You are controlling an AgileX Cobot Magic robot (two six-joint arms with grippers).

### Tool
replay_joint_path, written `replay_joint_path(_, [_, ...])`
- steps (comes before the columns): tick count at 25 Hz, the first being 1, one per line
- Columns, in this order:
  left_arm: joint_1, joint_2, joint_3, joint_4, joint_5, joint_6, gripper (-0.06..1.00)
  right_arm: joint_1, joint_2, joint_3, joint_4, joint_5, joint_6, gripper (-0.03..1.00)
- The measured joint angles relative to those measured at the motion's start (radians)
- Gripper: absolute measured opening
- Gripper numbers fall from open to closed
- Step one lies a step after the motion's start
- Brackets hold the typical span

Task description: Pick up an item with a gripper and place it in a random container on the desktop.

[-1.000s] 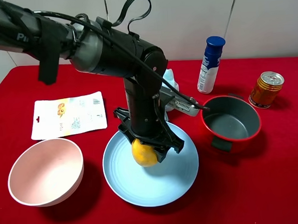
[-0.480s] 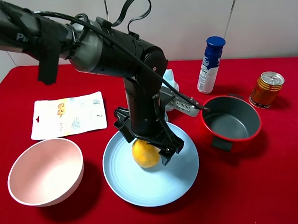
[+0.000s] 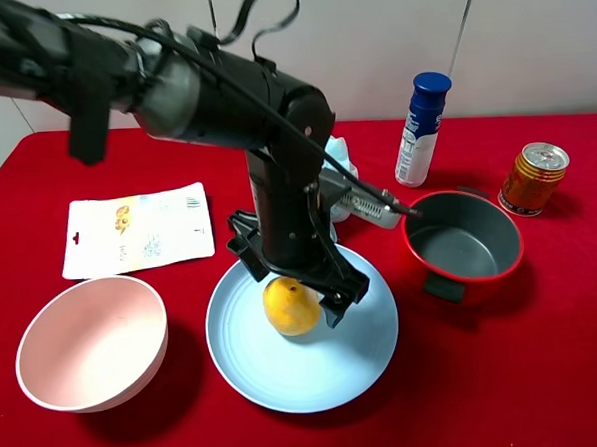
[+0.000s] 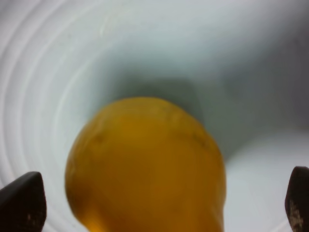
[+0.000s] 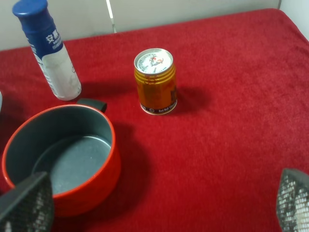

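On the light blue plate (image 3: 355, 351), which lies on the red desktop (image 3: 547, 371), sits the yellow fruit (image 3: 290, 306). Just above it hangs the left gripper (image 3: 294, 276), its two prongs spread wide on either side. Near the red pot (image 5: 63, 150), the right gripper (image 5: 159, 203) is spread wide too.

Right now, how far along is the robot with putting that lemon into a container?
Nearly finished. Done: the lemon rests on the light blue plate. In hand: the left gripper hangs just over the fruit, open, and the wrist view shows its prongs wide apart on either side, clear of the skin. Left: probably only lifting that arm away from the plate.
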Motion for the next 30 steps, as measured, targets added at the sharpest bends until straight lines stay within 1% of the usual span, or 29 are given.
replay_joint_path(9, [0.0,-0.114,0.0,0.001,0.049,0.0,0.99,0.0,0.0,0.0,0.001,0.0,0.0,0.69])
replay_joint_path(18, [0.0,-0.259,0.0,0.022,0.175,0.0,0.99,0.0,0.0,0.0,0.001,0.0,0.0,0.69])
replay_joint_path(26, [0.0,-0.408,0.0,0.05,0.333,0.0,0.99,0.0,0.0,0.0,0.001,0.0,0.0,0.69])
replay_joint_path(30, [0.0,-0.486,0.002,0.065,0.342,0.001,0.99,0.0,0.0,0.0,0.001,0.0,0.0,0.69])
